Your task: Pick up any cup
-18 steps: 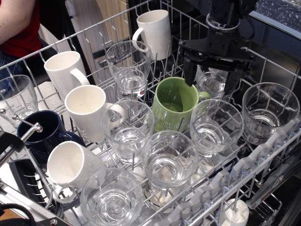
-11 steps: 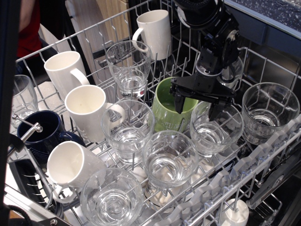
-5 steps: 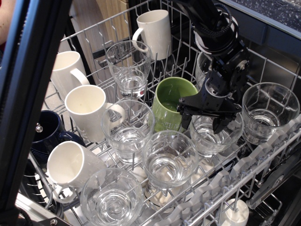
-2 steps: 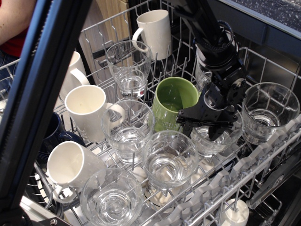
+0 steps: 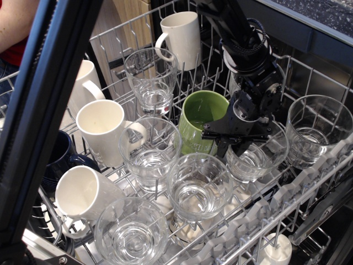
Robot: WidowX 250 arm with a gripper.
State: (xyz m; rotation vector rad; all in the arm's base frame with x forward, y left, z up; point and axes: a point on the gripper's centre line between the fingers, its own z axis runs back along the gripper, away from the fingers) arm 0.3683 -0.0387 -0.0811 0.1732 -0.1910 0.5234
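The cup under my gripper is a clear glass tumbler [image 5: 255, 161] standing upright in the dishwasher rack [image 5: 309, 182], right of the green mug [image 5: 199, 118]. My black gripper [image 5: 234, 148] is lowered onto its near-left rim, with one finger inside the glass and the other outside by the mug. A gap still shows between the fingers, so it is open. The glass rests in the rack. Other like tumblers stand at the back [image 5: 151, 74], middle [image 5: 149, 152], front middle [image 5: 198, 185], front [image 5: 132, 232] and right [image 5: 317, 130].
White handled mugs stand at the back [image 5: 182, 33] and left [image 5: 105, 130], and one lies tilted at the front left [image 5: 83, 193]. A dark blurred beam [image 5: 44, 110] crosses the left foreground and hides part of the rack. Wire tines stand between the items.
My gripper came down from above the back of the rack, past the green mug, onto the tumbler's rim. Its fingers have drawn closer together. The dark beam swung in from the left.
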